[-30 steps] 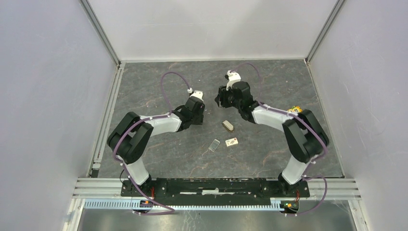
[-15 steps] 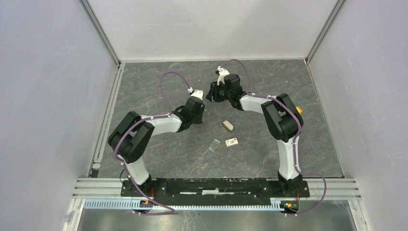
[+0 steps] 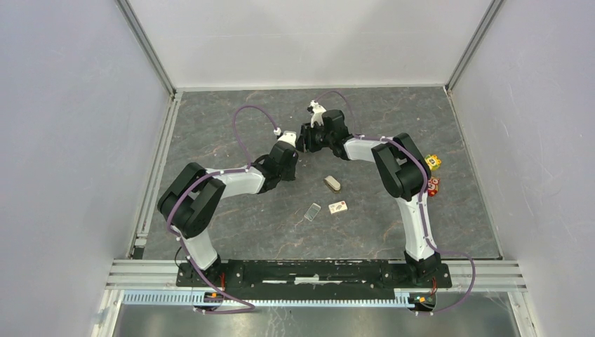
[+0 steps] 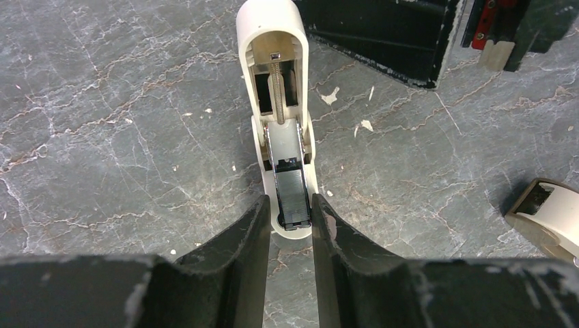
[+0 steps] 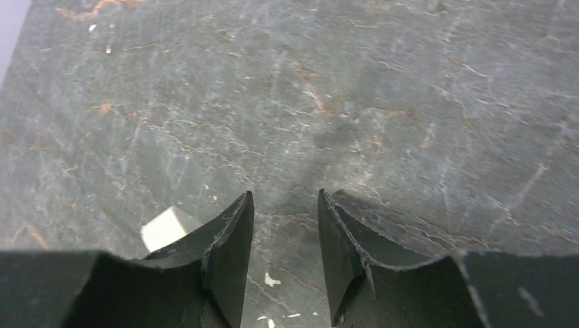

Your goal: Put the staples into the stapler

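Left gripper (image 4: 290,208) clamps the stapler (image 4: 272,34), lid flipped open. Right gripper (image 5: 285,232) gapes empty just beyond the stapler. The staples box (image 3: 338,207) sits well apart from the stapler, but a strip of staples already lies in the open channel.

The stapler (image 4: 278,123) has a smooth cream plastic shell around a shiny metal channel. The table (image 4: 123,137) looks like matt grey veined stone, perhaps laminate. The fingers (image 4: 235,253) of the left gripper (image 4: 289,212) are matt black and scuffed.
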